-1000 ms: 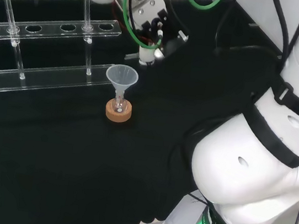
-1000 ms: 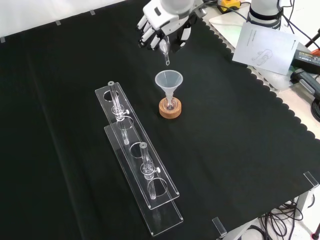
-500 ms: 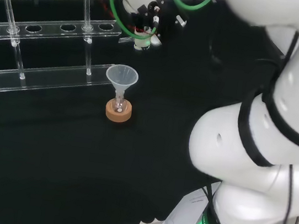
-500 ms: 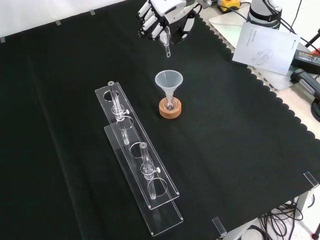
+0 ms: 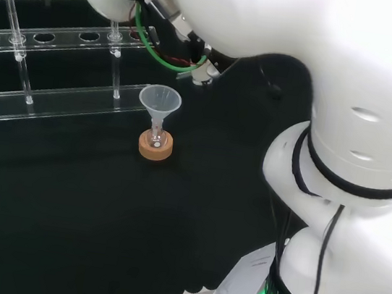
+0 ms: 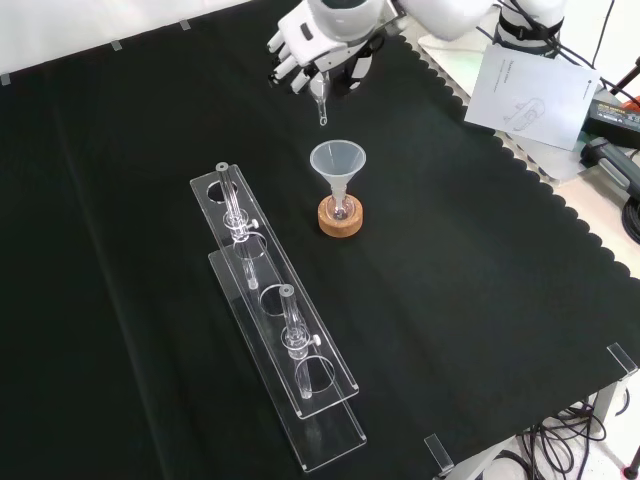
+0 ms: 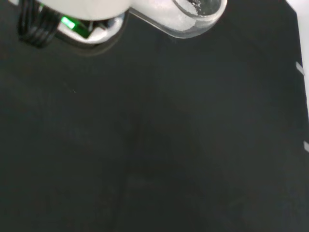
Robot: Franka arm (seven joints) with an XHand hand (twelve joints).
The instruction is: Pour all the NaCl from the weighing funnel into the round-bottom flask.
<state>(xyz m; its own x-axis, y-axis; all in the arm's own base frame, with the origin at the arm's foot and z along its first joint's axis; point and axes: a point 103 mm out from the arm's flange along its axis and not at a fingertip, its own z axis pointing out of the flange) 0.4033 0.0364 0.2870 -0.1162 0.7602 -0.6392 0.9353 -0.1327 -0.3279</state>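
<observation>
In the front view we are seeing the hand (image 6: 318, 45) coming in at the top of the cloth, its fingers curled round the weighing funnel (image 6: 321, 102), whose thin clear stem is pointing down toward the cloth. The stem tip is hanging in the air, up and to the left of the plastic funnel (image 6: 338, 160) in that view, and is not over its mouth. We are finding the upper part of the weighing funnel hidden inside the fingers, so we cannot tell there how much salt it is carrying.

The plastic funnel is sitting in the neck of the round-bottom flask (image 6: 341, 209), which is resting on a cork ring (image 6: 341, 219). The flask is small and clear, and we are barely making it out inside the ring; what it holds we cannot tell.

In the head view the arm's white links (image 5: 348, 103) are covering most of the hand, and the flask with its funnel (image 5: 160, 102) is standing clear to their left, in front of the clear test-tube rack (image 5: 64, 99).

In the wrist view we are seeing a rounded glass end (image 7: 193, 14) with a good deal of white powder in it, cut off by the picture's edge.
</observation>
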